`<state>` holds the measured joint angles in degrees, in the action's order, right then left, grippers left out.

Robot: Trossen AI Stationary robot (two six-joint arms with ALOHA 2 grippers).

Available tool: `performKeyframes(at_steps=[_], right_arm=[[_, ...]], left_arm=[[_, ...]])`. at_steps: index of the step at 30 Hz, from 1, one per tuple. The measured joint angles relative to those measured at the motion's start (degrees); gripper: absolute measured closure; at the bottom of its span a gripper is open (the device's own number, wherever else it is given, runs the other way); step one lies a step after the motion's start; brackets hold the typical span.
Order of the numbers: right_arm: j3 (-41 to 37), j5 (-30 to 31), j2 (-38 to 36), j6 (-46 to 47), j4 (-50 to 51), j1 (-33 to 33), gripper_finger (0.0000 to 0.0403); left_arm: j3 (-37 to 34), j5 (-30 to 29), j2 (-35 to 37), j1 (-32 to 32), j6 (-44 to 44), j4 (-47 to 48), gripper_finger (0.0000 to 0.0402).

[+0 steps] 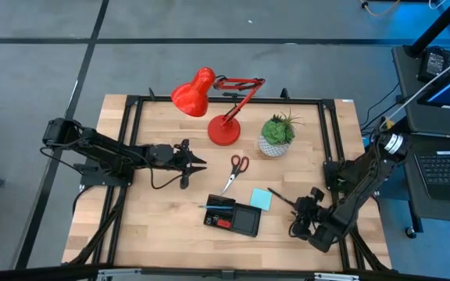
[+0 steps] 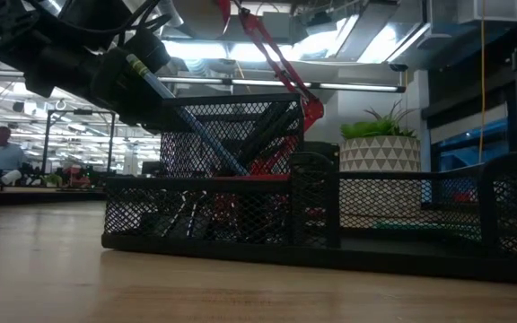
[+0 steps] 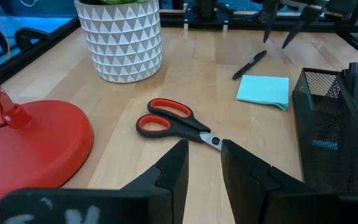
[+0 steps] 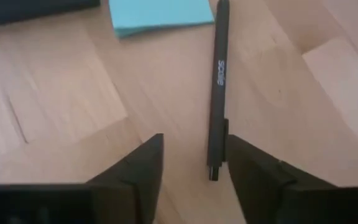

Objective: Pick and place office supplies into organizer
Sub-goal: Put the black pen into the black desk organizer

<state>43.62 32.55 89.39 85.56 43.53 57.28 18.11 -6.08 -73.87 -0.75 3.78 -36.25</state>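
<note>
Straddling the dark pen (image 4: 217,81) on the table just beside the sticky-note pad (image 4: 160,14), the right gripper (image 4: 191,165) stands open and empty. It should centre, descend, then close squarely. The left gripper (image 3: 202,163), nearly closed and empty, waits near the scissors (image 3: 176,121).

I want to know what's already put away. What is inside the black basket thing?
The organizer holds dark pens leaning in its tall part and something red. Mesh walls hide anything lying low. The scissors and sticky-note pad lie outside.
</note>
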Motion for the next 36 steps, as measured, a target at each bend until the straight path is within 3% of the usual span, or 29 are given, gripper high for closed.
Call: performKeyframes(at_steps=[6,10,12,16,23,36], right_arm=[[-0.02,0.56,0.41,2.75,0.74,1.13,0.0152],[-0.02,10.24,0.41,5.76,3.8,4.87,0.0133],[-0.02,13.12,0.41,8.45,5.58,7.31,0.013],[-0.02,13.38,1.55,10.58,5.86,9.77,0.0131],[-0.02,13.56,9.59,13.44,5.74,9.79,0.013],[0.15,18.06,22.94,35.45,6.62,14.64,0.0131]], left_arm=[[0.0,-0.01,0.0,0.0,1.46,0.25,0.0313],[0.0,-0.01,0.0,0.0,1.48,0.45,0.0313],[0.0,-0.01,0.0,0.0,1.48,0.45,0.0313],[0.0,-0.01,0.0,0.0,1.09,0.5,0.0313],[0.0,-0.03,0.0,0.0,0.98,0.5,0.0313],[0.0,-0.03,0.0,0.0,1.0,0.57,0.0313]])
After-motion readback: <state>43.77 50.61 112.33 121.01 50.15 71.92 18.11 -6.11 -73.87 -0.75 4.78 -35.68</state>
